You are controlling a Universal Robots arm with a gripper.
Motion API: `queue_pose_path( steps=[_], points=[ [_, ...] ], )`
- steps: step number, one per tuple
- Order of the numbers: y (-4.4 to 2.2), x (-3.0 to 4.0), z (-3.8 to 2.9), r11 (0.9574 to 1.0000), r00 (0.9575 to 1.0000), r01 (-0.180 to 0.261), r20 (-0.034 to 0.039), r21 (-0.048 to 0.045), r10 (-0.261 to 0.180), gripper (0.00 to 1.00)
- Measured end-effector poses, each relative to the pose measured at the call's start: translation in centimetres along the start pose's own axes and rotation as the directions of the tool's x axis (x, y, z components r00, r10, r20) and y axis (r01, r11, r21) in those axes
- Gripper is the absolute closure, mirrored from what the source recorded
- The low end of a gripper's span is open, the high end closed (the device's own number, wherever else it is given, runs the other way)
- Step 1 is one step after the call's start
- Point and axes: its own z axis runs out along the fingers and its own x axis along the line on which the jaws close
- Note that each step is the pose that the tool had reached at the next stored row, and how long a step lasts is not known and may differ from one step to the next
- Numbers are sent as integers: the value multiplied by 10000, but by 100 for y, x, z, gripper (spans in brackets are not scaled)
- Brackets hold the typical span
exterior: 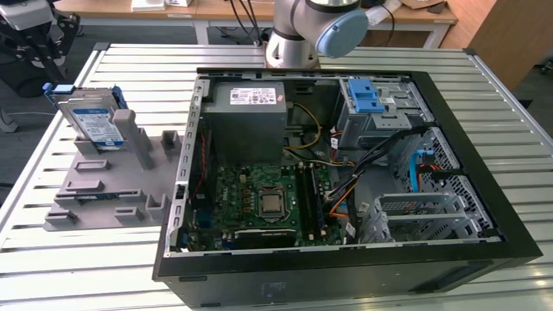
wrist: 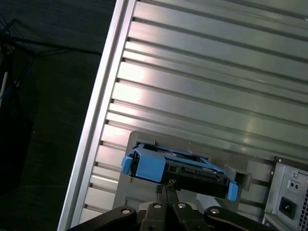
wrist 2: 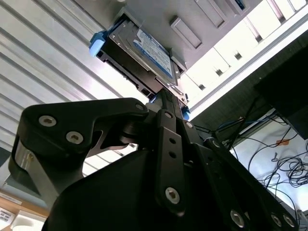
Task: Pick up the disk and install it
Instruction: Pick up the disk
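Observation:
The disk, silver-grey with a white-and-blue label and a bright blue frame, stands on edge in a slot of the grey fixture at the exterior view's left. Both wrist views look past my gripper toward the disk. My gripper is some way off from the disk, its black fingers pressed together with nothing between them. The arm's base appears in the exterior view, behind the computer case, and my gripper at the top left.
An open black computer case lies on the slatted metal table. Inside are a grey power supply, a drive cage with a blue latch, a motherboard, cables and a lower metal bay.

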Motion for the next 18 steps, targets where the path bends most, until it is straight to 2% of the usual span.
queue_pose_path(
  steps=[10,18],
  points=[
    [0,0,0,9994,9994,350,-15,3,-350,89],
    [0,0,0,9963,9963,860,-36,6,-860,89]
  ],
)
